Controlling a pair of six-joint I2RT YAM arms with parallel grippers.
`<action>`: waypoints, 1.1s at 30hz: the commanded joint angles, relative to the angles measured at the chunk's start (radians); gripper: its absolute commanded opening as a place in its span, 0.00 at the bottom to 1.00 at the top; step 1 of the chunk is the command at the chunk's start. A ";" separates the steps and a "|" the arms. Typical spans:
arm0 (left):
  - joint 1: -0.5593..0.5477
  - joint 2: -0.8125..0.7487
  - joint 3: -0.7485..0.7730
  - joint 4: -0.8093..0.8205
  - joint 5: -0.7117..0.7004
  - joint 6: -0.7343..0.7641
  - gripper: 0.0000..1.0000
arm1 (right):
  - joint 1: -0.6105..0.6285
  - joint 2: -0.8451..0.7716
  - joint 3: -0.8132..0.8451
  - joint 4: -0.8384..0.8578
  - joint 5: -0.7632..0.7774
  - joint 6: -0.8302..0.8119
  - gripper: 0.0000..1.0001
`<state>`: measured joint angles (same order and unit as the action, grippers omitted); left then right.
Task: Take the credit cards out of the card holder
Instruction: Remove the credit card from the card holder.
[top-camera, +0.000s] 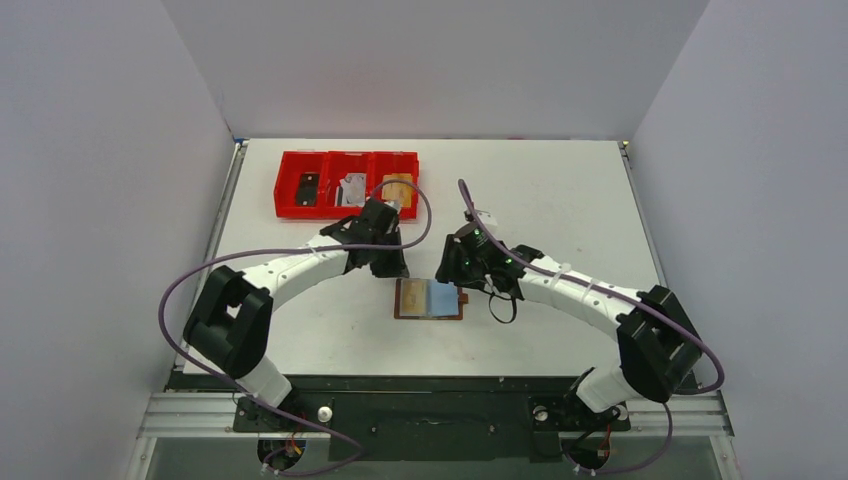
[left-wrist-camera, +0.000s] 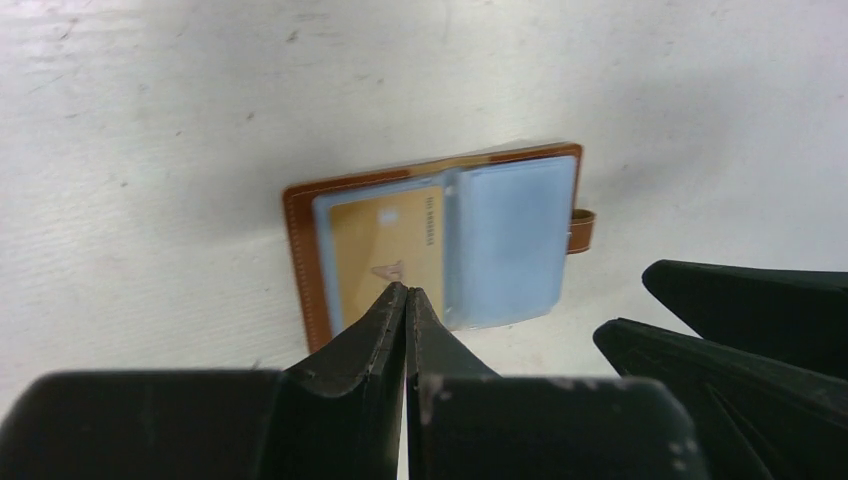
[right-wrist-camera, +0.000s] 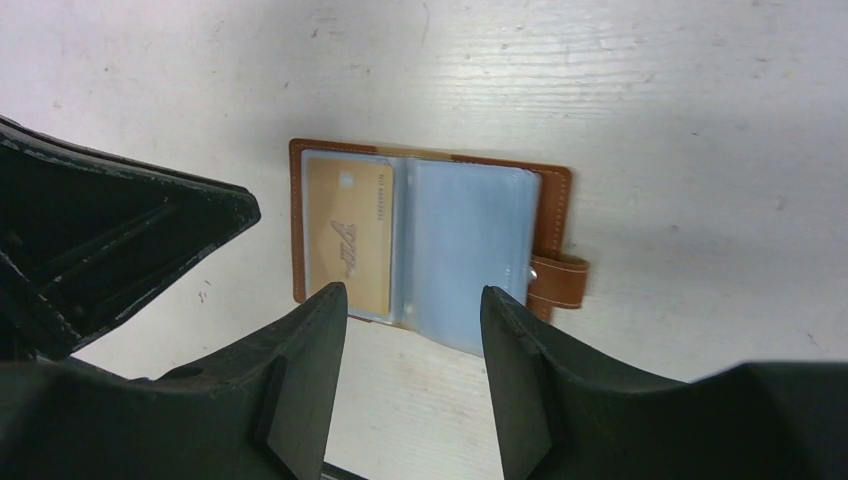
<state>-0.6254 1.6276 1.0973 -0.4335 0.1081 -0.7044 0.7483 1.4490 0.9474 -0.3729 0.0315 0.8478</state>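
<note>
The card holder (top-camera: 430, 299) lies opened flat on the white table (top-camera: 560, 200), near its front edge and between the two arms, its brown leather border framing two clear grey-blue pockets. The left pocket contains one gold-orange credit card (right-wrist-camera: 347, 235); the right pocket appears plain blue, and whether it holds a card cannot be told. A short brown strap tab (right-wrist-camera: 558, 280) projects from the holder's right edge. The left gripper (left-wrist-camera: 406, 292) has its jaws pressed together with nothing between them; its tips lie over the near edge of the card-bearing pocket, though contact with the pocket cannot be confirmed. The right gripper (right-wrist-camera: 412, 300) stands above the holder's right side with its jaws partly parted and empty, one finger seen over each pocket's near edge in the right wrist view. Well apart, at the rear left of the table, sits a red three-compartment tray (top-camera: 285, 185) holding a dark flat item (top-camera: 308, 187) on the left, a silver-grey card (top-camera: 350, 190) in the middle and an orange-toned card (top-camera: 398, 190) on the right.
</note>
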 joint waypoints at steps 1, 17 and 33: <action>0.022 -0.053 -0.054 -0.027 -0.022 0.030 0.01 | 0.016 0.072 0.062 0.062 -0.067 0.009 0.48; 0.023 -0.012 -0.121 0.025 -0.014 0.032 0.04 | 0.027 0.235 0.085 0.185 -0.195 0.054 0.39; -0.012 0.046 -0.152 0.089 0.000 0.009 0.03 | 0.022 0.283 0.054 0.232 -0.220 0.062 0.34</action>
<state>-0.6281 1.6650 0.9466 -0.4023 0.0982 -0.6930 0.7673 1.7260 0.9993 -0.1921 -0.1818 0.9024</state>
